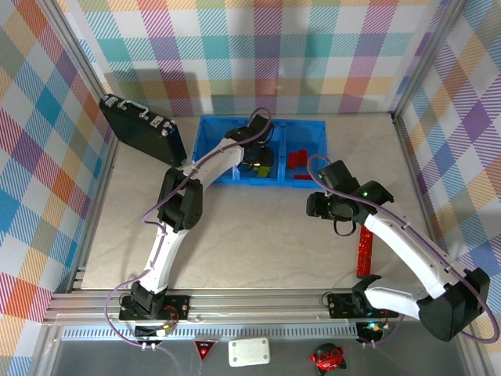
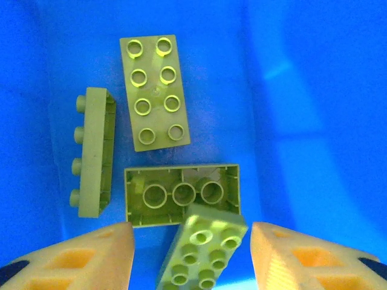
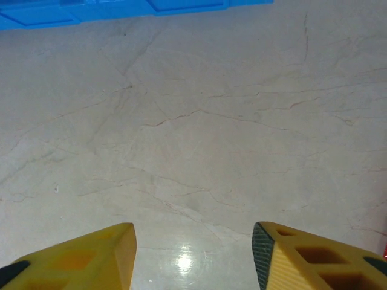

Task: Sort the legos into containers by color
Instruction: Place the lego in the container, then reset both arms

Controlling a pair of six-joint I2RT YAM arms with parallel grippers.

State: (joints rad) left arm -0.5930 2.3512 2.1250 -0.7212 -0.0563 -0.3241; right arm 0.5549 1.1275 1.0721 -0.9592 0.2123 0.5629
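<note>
Closest to me, the right tool [image 3: 193, 232] hovers above the bare desk [image 1: 258, 235] with its jaws apart and nothing between them. The long red stick [image 1: 364, 251] lies just beside that arm and is no part of the sort. Further out, the left arm reaches into the middle compartment of the blue bin [image 1: 313, 123]. In its wrist view the left tool [image 2: 192, 228] is spread too and grips nothing. A lime-green lego [image 2: 202, 254] sits tilted between the fingers, leaning on an upturned brick [image 2: 181, 193], with a clear gap on one side and the other finger just beside it. Beyond these, one green brick [image 2: 95, 151] rests on its side and another [image 2: 154, 90] lies flat with its studs up, all on the blue floor. The red legos [image 1: 297, 160] lie in the right-hand compartment, and I cannot make out any black ones. I judge these bricks light, stiff and hard, with smooth walls that could slip. If I had to lift one, I would close across the narrow width on the two long flat sides, low down, never on the studs. A tilted brick may pivot under the squeeze. At the far left stands the black case [image 1: 145, 129], a little apart from the bin.
</note>
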